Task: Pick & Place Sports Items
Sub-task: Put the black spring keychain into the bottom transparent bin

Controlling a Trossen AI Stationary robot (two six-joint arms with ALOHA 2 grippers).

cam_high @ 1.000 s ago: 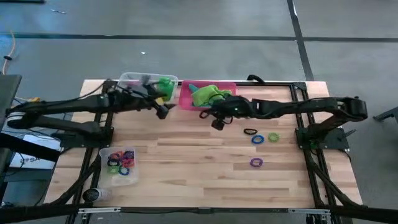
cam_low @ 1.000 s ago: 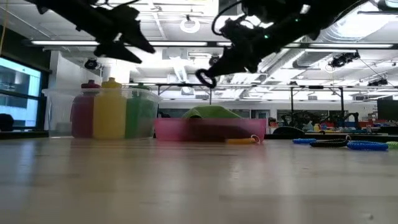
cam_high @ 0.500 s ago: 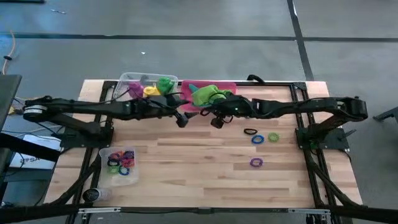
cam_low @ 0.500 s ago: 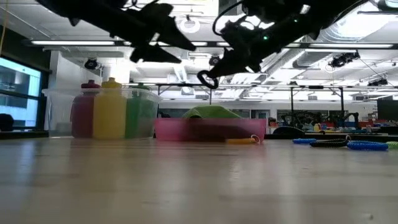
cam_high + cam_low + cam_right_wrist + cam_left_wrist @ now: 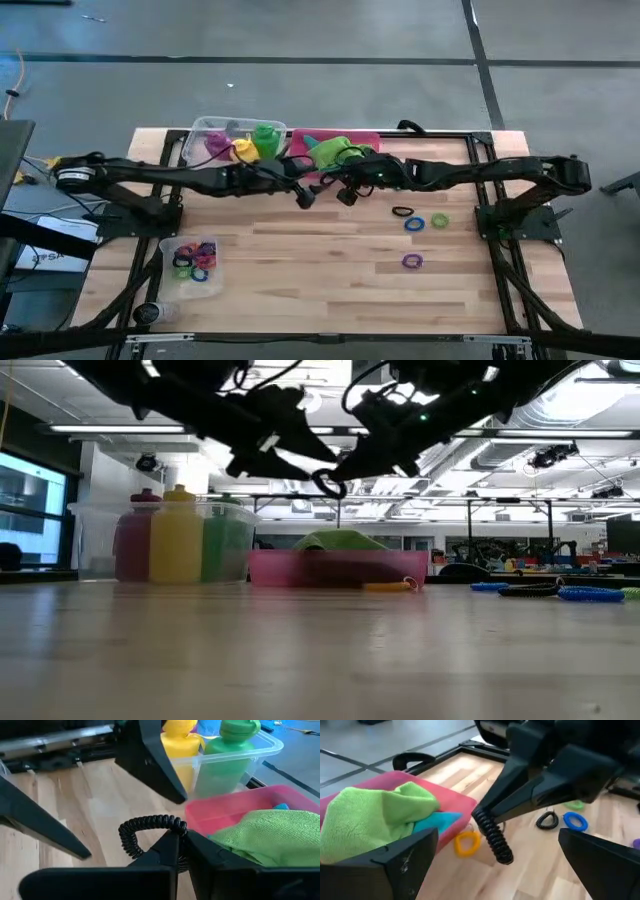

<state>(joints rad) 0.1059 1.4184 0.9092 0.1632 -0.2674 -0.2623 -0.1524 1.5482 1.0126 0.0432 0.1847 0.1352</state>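
Black coiled ring (image 5: 150, 832) hangs clamped in the right gripper's (image 5: 177, 840) jaws; left gripper's (image 5: 306, 196) jaws gape just beside it.

The wooden table (image 5: 300, 270) of pale planks stands on a grey floor (image 5: 300, 90) crossed by dark seams, 1 running straight across behind the table and 1 slanting toward its far right corner. A black metal frame (image 5: 520, 290) edges the tabletop. From table height, the room beyond is an open hall with a white ceiling (image 5: 300, 460), long strip lights (image 5: 110, 429) and exposed ducts (image 5: 570, 400). A tall window (image 5: 30, 510) glows blue at the left.
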